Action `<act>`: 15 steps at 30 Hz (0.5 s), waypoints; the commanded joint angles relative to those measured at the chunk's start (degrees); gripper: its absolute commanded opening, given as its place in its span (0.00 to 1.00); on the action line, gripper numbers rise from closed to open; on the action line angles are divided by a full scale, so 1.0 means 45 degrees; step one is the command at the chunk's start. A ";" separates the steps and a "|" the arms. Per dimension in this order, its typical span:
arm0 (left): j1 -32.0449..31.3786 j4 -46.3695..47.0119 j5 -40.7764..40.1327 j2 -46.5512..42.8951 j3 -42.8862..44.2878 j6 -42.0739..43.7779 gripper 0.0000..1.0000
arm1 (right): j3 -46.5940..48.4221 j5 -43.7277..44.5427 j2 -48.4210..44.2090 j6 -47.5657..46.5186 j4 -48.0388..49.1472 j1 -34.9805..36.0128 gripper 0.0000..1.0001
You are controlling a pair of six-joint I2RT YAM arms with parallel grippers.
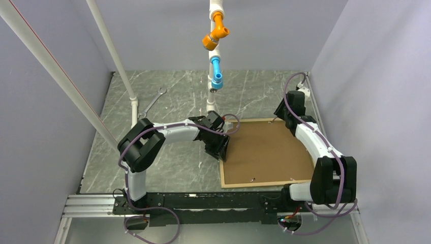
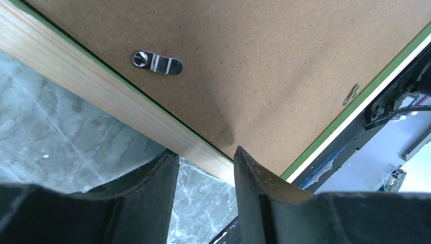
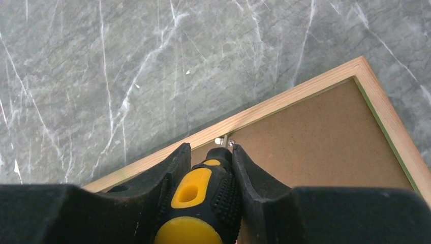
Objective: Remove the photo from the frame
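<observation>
L gripper [image 2: 206, 158] astride frame [image 2: 76, 71] edge, jaws apart.

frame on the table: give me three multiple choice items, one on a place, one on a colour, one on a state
1. Where is the left tool?
A at the frame's left edge
B at its far right corner
C well away from it

2. What colour is the handle of the screwdriver in the right tool?
A red
B yellow and black
C blue

3. How does the frame lie?
A flat, brown backing up
B flat, front side up
C standing upright

Answers:
1 A, it straddles the wooden left rail in the left wrist view.
2 B, the gripped handle shows yellow and black.
3 A, the overhead view shows only brown backing inside the rails.
</observation>
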 commanded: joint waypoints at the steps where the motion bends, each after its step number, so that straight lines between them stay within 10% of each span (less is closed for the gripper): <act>1: 0.0035 0.0065 -0.0418 0.0515 0.0490 0.0020 0.46 | -0.0030 -0.2132 0.0576 0.0403 -0.1125 0.0182 0.00; 15: 0.0170 -0.0358 -0.1115 0.0885 0.0876 0.0262 0.33 | -0.1539 -0.4297 -0.0684 -0.0774 -0.0964 0.0628 0.00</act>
